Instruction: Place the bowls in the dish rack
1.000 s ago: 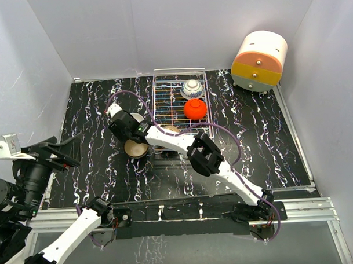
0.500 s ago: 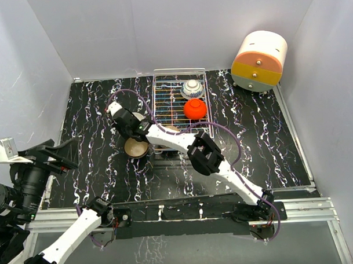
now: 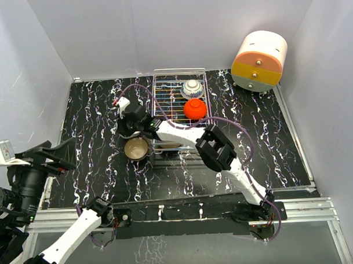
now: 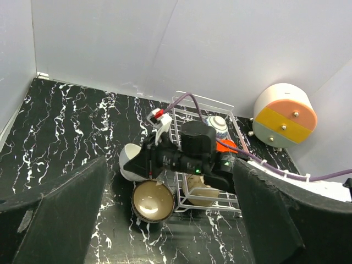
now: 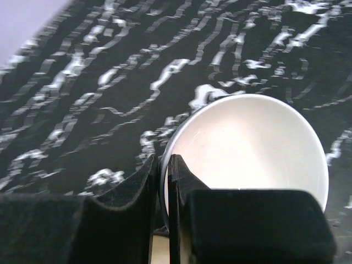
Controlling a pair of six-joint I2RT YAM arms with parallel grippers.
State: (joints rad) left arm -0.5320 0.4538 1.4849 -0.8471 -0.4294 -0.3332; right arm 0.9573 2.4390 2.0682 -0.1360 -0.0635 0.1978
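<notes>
My right gripper [image 5: 163, 165] is shut on the rim of a white bowl [image 5: 247, 148], one finger inside and one outside. The bowl [image 4: 130, 163] hangs tilted just left of the dish rack [image 3: 169, 100], above a dark bowl with a tan inside [image 3: 136, 149] that stands on the table. In the top view the right gripper [image 3: 130, 125] hides the white bowl. The rack holds a white patterned bowl [image 3: 192, 88], a red-orange bowl [image 3: 195, 109] and a tan bowl [image 4: 207, 192] at its near end. My left gripper [image 3: 62, 154] hovers wide open and empty at the table's left edge.
A cream-and-orange cylindrical box [image 3: 259, 61] stands at the back right corner. The right arm [image 3: 215, 151] stretches across the table's middle with a purple cable looping over the rack. Grey walls close in the black marbled table [image 3: 94, 106].
The right gripper has shut on the white bowl's rim and lifted it slightly. The left arm has barely moved.
</notes>
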